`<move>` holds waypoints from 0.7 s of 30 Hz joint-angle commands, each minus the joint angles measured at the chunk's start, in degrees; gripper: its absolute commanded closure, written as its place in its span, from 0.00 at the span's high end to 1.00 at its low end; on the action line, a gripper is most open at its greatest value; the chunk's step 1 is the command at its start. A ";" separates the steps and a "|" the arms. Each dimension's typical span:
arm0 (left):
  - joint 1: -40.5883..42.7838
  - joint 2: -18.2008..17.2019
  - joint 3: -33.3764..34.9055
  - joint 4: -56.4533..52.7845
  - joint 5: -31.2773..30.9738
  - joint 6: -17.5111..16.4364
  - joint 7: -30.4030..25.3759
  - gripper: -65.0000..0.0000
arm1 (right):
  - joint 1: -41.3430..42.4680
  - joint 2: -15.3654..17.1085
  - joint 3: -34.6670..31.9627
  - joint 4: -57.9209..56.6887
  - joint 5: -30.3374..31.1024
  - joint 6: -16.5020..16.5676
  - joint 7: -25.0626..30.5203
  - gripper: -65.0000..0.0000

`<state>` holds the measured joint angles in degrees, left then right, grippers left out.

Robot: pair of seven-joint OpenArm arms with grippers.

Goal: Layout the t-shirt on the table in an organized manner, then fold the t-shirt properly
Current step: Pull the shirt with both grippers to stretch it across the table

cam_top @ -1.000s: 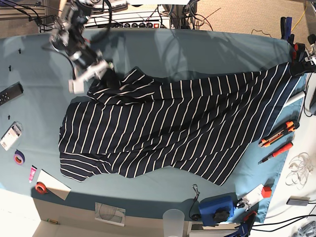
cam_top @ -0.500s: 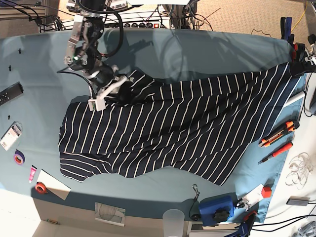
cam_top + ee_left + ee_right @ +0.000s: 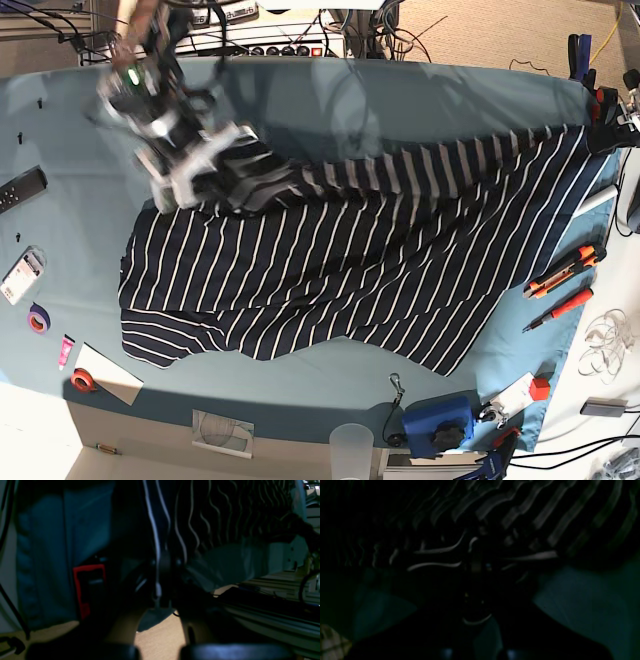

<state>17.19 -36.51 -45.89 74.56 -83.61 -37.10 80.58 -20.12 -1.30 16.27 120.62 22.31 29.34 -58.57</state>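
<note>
Screwdriver [image 3: 563, 287] beside t-shirt [image 3: 330, 270], table [image 3: 400, 100]

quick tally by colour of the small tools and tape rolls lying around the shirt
orange: 2, utility knife, tape roll
red: 1, screwdriver
purple: 1, tape roll
total: 4

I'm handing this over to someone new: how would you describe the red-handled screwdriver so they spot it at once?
Start at the teal table and follow the striped t-shirt to its end on the base view's right. Just past that end lie two slim tools, side by side. The screwdriver is the nearer, thinner one with a red handle; its neighbour, an orange-and-black utility knife, is chunkier.
</note>
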 commanded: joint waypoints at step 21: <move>9.55 1.44 -0.92 1.64 -1.39 1.01 -0.58 0.00 | -8.39 9.46 35.91 2.71 23.37 7.34 -14.40 0.00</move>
<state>26.46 -33.52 -46.00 75.42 -83.83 -35.88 80.25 -28.16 7.35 51.75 122.28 44.93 36.53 -74.13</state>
